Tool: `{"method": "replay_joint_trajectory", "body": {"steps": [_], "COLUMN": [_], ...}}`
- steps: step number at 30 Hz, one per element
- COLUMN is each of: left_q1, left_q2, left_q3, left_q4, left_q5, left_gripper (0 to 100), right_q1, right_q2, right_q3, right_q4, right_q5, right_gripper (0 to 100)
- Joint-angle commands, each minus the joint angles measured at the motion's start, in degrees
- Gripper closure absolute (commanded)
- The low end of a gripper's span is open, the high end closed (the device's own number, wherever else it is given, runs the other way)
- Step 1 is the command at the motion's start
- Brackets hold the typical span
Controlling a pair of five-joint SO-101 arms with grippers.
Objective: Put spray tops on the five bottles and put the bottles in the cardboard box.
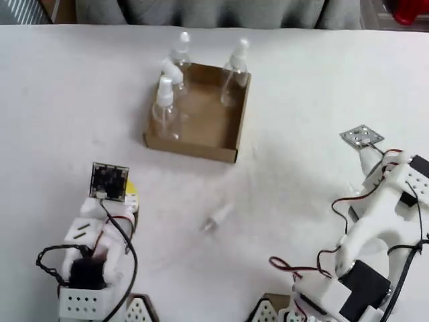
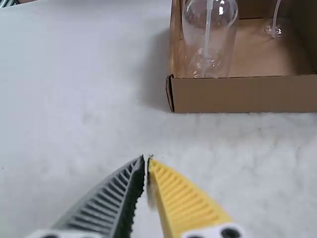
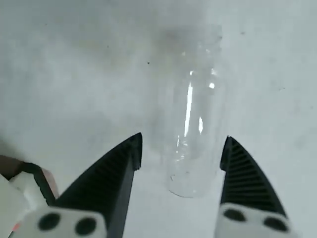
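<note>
Straddling a clear bottle (image 3: pixel 194 124) with the right gripper (image 3: pixel 182 140) spread wide, holding nothing — probably light, slick, crushable; worth gripping gently mid-body, between the fingers.

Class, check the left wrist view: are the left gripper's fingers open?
No, the grey and yellow fingers of the left gripper meet at their tips.
</note>
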Motion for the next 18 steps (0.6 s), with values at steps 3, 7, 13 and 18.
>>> {"method": "replay_joint_trajectory", "body": {"steps": [3,7,13,18], "left_q1": [-0.5,-0.5,-0.5,-0.5], "left_q2": [-0.7,-0.7,-0.7,-0.7], "left_q3": [-0.2,-0.2,-0.2,-0.2], "left_q4": [0.3,0.3,0.2,0.2], "left_q5": [-0.6,-0.6,-0.6,-0.6], "left_gripper": [98,98,98,98], "right_q1": [-1.2,0.2,2.7,2.7], "right_q2": [-2.3,-5.7,-18.3,-20.8], "right_q3": [-0.4,1.6,12.7,16.0], "right_q4": [0.6,0.7,-5.6,-9.0], "right_q5": [1.9,7.2,7.6,8.1], "right_gripper": [79.3,79.3,79.3,79.3]}}
